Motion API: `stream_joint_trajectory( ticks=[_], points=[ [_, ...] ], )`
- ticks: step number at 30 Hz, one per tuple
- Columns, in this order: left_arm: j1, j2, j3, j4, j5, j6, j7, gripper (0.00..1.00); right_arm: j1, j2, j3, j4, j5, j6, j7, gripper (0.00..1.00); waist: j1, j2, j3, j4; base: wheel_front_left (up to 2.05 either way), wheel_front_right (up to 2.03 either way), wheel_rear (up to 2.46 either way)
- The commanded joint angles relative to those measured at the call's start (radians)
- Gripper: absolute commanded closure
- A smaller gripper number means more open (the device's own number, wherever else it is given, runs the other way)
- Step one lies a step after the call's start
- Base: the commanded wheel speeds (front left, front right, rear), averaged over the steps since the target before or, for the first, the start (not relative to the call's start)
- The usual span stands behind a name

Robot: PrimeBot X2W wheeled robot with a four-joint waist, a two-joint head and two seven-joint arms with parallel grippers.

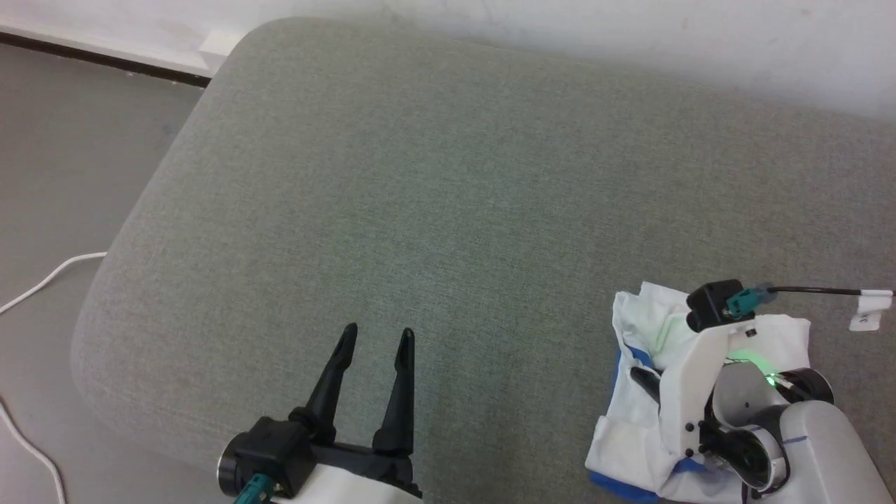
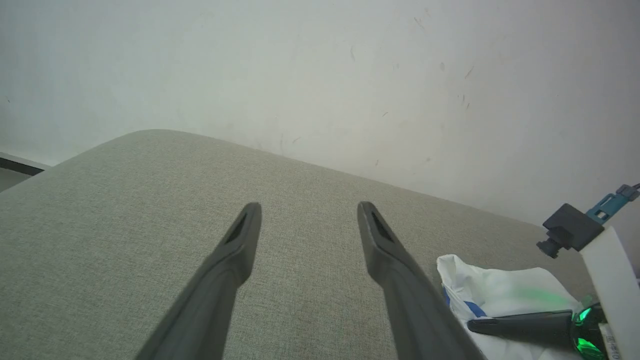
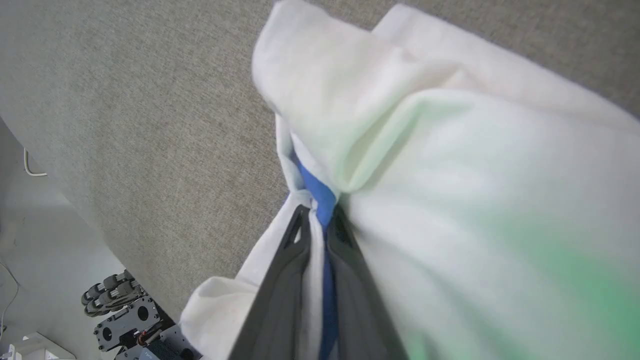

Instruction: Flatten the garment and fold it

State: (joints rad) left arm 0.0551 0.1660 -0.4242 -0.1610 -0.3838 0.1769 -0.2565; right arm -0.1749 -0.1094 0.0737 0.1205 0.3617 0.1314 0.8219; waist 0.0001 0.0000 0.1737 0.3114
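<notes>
Head view puts your garment [image 1: 633, 427] at the lower right of the frame, bunched up white with blue edges on the grey fabric cushion [image 1: 420, 175]. Right wrist view shows your right end effector [image 3: 318, 220] clamped on a blue and white fold of it. Your left end effector [image 1: 376, 337] sits at the lower middle, fingers spread wide and holding nothing, well apart from the cloth.

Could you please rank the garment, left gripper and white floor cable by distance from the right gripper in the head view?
1. garment, clamped in the right gripper.
2. left gripper, lower left.
3. white floor cable, far left.
</notes>
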Motion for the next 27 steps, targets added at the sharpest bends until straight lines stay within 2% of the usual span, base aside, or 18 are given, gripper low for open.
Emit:
stream_joint_trajectory(
  ticks=[1,2,3,4,5,6,10,14,18,21,27],
  points=[
    [-0.013,-0.004,0.001,0.005,0.007,-0.006,-0.005,0.0,-0.01,0.004,0.003,0.016,-0.012,-0.001,-0.003,1.0,-0.0001,0.0,0.0,0.003,0.0,0.0,0.0],
    [-0.014,-0.008,0.003,0.007,0.007,-0.009,-0.005,0.0,-0.012,0.007,0.002,0.031,-0.024,-0.001,-0.005,0.99,-0.0001,0.0,-0.002,0.004,0.0,0.0,0.0],
    [-0.014,-0.011,0.005,0.009,0.008,-0.012,-0.005,0.0,-0.015,0.009,0.003,0.042,-0.033,-0.001,-0.008,0.72,-0.0001,0.0,-0.004,0.003,0.0,0.0,0.0],
    [-0.012,-0.013,0.008,0.011,0.009,-0.015,-0.005,0.0,-0.018,0.012,0.005,0.051,-0.039,-0.001,-0.01,0.53,-0.0001,0.0,-0.006,0.002,0.0,0.0,0.0],
    [-0.01,-0.015,0.012,0.013,0.01,-0.017,-0.005,0.0,-0.021,0.015,0.008,0.055,-0.041,-0.001,-0.01,0.04,-0.0001,0.0,-0.009,-0.002,0.0,0.0,0.0],
    [-0.007,-0.016,0.016,0.014,0.01,-0.019,-0.005,0.0,-0.024,0.018,0.013,0.055,-0.038,-0.001,-0.009,0.0,-0.0001,0.0,-0.013,-0.007,0.0,0.0,0.0],
    [0.002,-0.016,0.03,0.019,0.012,-0.029,-0.005,0.0,-0.032,0.011,0.03,0.023,0.002,-0.001,0.002,0.0,-0.0001,0.0,-0.028,-0.035,0.0,0.0,0.0],
    [0.009,-0.017,0.041,0.02,0.014,-0.036,-0.005,0.0,-0.028,-0.017,0.007,-0.061,0.062,-0.001,0.012,0.0,-0.0001,0.0,-0.038,-0.068,0.0,0.0,0.0],
    [0.013,-0.017,0.047,0.019,0.018,-0.04,-0.005,0.0,0.006,-0.063,-0.072,-0.16,0.104,-0.001,0.005,0.0,-0.0001,0.0,-0.041,-0.092,0.0,0.0,0.0],
    [0.015,-0.019,0.049,0.017,0.022,-0.041,-0.005,0.0,0.056,-0.086,-0.17,-0.224,0.12,-0.001,-0.014,0.0,-0.0001,0.0,-0.038,-0.102,0.0,0.0,0.0],
    [0.017,-0.027,0.053,0.009,0.03,-0.043,-0.005,0.0,0.166,-0.08,-0.293,-0.286,0.141,-0.001,-0.002,0.0,-0.0001,0.0,-0.018,-0.114,0.0,0.0,0.0]
  ],
)
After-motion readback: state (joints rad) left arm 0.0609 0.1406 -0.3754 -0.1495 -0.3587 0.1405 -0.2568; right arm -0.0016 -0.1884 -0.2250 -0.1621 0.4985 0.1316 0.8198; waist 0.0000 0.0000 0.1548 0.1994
